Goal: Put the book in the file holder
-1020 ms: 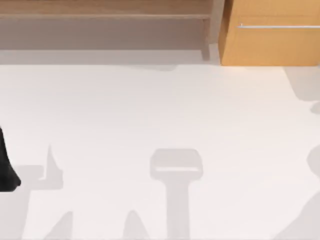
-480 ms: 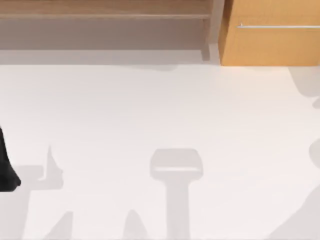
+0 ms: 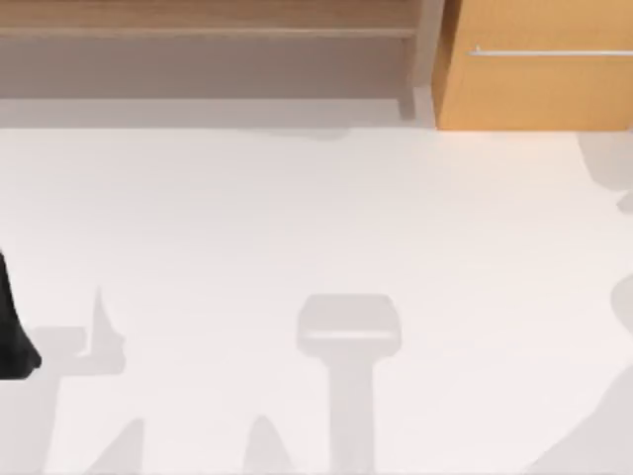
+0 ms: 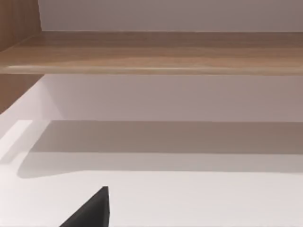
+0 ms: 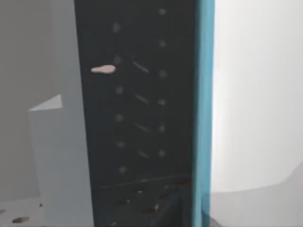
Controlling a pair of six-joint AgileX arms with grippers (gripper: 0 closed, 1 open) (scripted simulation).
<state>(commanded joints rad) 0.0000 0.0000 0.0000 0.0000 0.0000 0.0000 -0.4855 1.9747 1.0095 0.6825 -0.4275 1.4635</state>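
Observation:
Close in the right wrist view stands a dark perforated panel (image 5: 137, 118), which looks like the file holder's wall, with grey panels (image 5: 61, 156) beside it. A narrow teal-blue strip (image 5: 203, 104) runs along the panel's edge with white next to it; it fits the book's band, but I cannot tell how the book sits. A dark part of my left arm (image 3: 12, 336) shows at the top view's left edge. One black fingertip (image 4: 92, 213) of the left gripper hangs over the white table.
A long wooden shelf (image 3: 198, 30) (image 4: 151, 52) runs along the table's far side. An orange cabinet (image 3: 539, 84) with a metal handle stands at the far right. The white table top (image 3: 316, 218) carries the arms' shadows near the front and right edges.
The shadow at the top view's right edge has slid slightly to the right. The left arm has stayed still.

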